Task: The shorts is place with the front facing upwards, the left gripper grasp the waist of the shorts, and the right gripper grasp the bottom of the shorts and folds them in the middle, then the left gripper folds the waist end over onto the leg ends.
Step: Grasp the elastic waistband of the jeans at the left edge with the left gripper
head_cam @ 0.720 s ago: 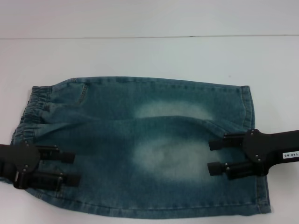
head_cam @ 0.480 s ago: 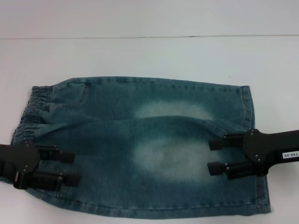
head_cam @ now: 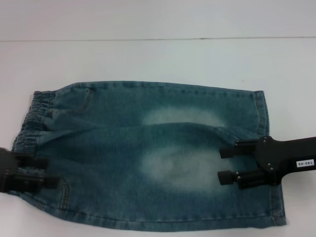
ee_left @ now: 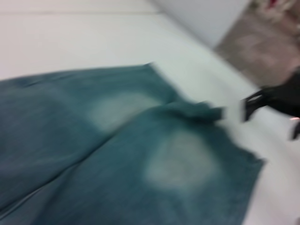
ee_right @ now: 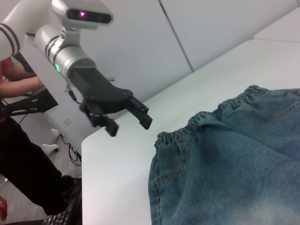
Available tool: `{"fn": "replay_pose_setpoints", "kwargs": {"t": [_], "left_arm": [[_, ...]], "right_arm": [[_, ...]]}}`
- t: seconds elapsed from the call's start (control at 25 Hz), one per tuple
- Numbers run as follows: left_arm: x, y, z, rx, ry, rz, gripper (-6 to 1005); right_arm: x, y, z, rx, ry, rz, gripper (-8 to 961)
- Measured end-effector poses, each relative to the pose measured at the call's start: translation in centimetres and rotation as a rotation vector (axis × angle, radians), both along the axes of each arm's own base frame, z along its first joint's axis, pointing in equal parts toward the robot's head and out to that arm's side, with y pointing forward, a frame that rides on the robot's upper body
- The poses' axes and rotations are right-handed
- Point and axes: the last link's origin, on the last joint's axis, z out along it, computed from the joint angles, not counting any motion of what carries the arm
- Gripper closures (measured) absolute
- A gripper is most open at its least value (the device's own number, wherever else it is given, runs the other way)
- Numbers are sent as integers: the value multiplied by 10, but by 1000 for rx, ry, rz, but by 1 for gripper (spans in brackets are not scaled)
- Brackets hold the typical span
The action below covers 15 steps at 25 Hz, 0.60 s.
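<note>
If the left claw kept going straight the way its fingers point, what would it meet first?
Probably the shorts. The left claw, open, points across the table toward the right claw, and its fingertips sit over the cloth beside the waist. Its height above the denim is unclear, so it might skim over.

Black two-fingered claws are fitted: the right gripper (head_cam: pixel 223 164) has small screws and a white "140-06" label; the left gripper (ee_right: pixel 129 123) is mounted on a silver wrist with a green light.
</note>
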Motion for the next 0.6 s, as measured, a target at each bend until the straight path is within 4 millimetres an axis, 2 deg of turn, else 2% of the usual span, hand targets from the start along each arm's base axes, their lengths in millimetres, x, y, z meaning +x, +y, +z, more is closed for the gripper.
{"fn": "replay_pose_setpoints", "kwargs": {"t": [0.32, 0.6], "left_arm": [[-41, -1, 24, 89, 186, 170, 245], [-62, 2, 20, 128, 311, 249, 261]], "right_arm": [[-2, 1, -1, 0, 5, 5, 97], [-5, 2, -4, 1, 8, 12, 96]]}}
